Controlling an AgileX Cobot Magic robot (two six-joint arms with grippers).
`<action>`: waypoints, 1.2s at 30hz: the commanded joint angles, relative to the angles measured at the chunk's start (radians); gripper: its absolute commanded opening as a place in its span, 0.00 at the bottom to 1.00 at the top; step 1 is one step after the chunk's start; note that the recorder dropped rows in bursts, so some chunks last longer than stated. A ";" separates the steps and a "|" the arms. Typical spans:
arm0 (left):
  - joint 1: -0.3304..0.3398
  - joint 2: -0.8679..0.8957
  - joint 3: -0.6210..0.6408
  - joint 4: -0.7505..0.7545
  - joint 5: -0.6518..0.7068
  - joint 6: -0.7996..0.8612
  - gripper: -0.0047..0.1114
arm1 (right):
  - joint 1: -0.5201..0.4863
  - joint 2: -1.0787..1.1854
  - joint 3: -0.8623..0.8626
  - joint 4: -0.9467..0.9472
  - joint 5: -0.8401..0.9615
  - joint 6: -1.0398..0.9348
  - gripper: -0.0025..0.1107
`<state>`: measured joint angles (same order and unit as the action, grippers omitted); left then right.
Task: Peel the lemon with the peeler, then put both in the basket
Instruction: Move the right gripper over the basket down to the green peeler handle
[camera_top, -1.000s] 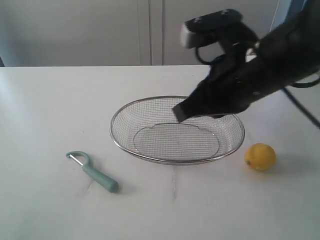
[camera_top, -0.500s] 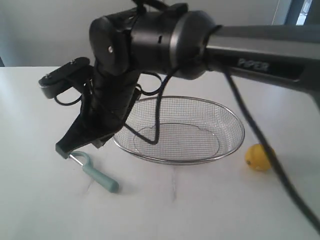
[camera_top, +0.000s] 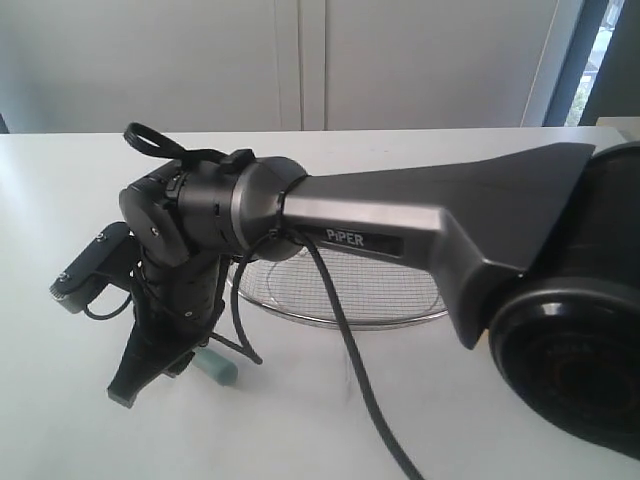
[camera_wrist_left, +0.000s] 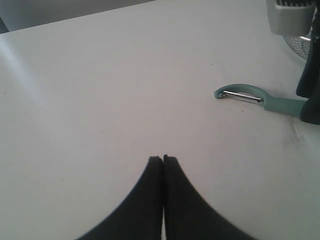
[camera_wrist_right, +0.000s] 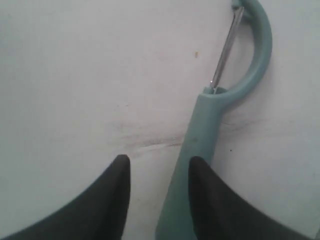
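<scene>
The teal-handled peeler (camera_wrist_right: 210, 125) lies flat on the white table, left of the basket (camera_top: 350, 322). My right gripper (camera_wrist_right: 159, 162) is open and low over it, one finger on each side of the handle's rear part, not touching as far as I can see. In the exterior view the right gripper (camera_top: 150, 380) hides most of the peeler (camera_top: 218, 368); only the handle's end shows. My left gripper (camera_wrist_left: 163, 159) is shut on nothing above bare table, a good way from the peeler (camera_wrist_left: 250, 97). The lemon is hidden behind the right arm.
The right arm (camera_top: 400, 230) stretches across the exterior view, over the wire basket, and blocks the table's right side. A white wall with cabinet doors stands behind the table. The basket's mesh (camera_wrist_left: 300, 45) shows at the edge of the left wrist view.
The right arm has swung from above the basket across to the left and dropped down over the peeler. The lemon, in sight before, is now covered by the arm.
</scene>
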<state>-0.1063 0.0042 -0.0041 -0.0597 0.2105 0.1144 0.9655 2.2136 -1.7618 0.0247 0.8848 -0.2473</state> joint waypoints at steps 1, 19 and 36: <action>0.003 -0.004 0.004 -0.007 0.000 -0.004 0.04 | 0.000 0.004 -0.008 -0.047 -0.016 0.034 0.45; 0.003 -0.004 0.004 -0.007 0.000 -0.004 0.04 | 0.000 0.062 -0.008 -0.087 -0.018 0.096 0.50; 0.003 -0.004 0.004 -0.007 0.000 -0.004 0.04 | -0.015 0.063 -0.008 -0.110 -0.003 0.122 0.50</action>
<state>-0.1063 0.0042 -0.0041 -0.0597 0.2105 0.1144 0.9655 2.2773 -1.7644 -0.0754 0.8658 -0.1317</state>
